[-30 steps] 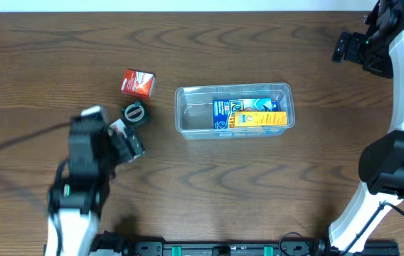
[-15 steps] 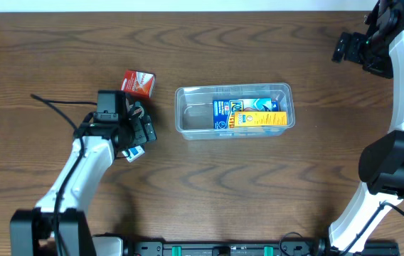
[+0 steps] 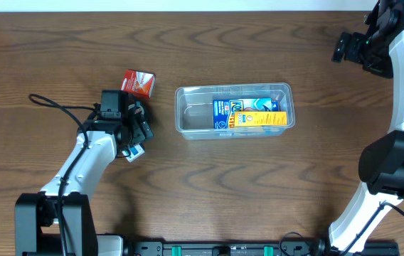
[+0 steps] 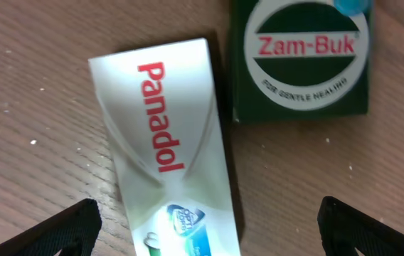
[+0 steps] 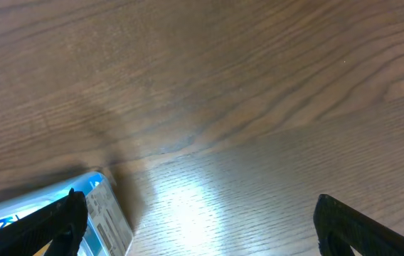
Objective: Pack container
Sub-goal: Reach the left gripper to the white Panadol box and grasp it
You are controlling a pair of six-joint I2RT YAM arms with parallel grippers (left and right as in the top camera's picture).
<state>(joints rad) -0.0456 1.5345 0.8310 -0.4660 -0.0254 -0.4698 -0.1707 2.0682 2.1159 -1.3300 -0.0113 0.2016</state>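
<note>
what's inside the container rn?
The container holds a blue box and a yellow box overlapping it, both in its right part. Left part looks bare. Anything under them is covered.

Left gripper [image 3: 136, 132] low, jaws wide apart; right gripper [image 3: 349, 47] far off, likewise spread

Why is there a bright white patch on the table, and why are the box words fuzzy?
Right wrist view: light glares off the shiny table. Left wrist view: the Panadol box and Zam-Buk box fill the close-up picture and look slightly soft.
</note>
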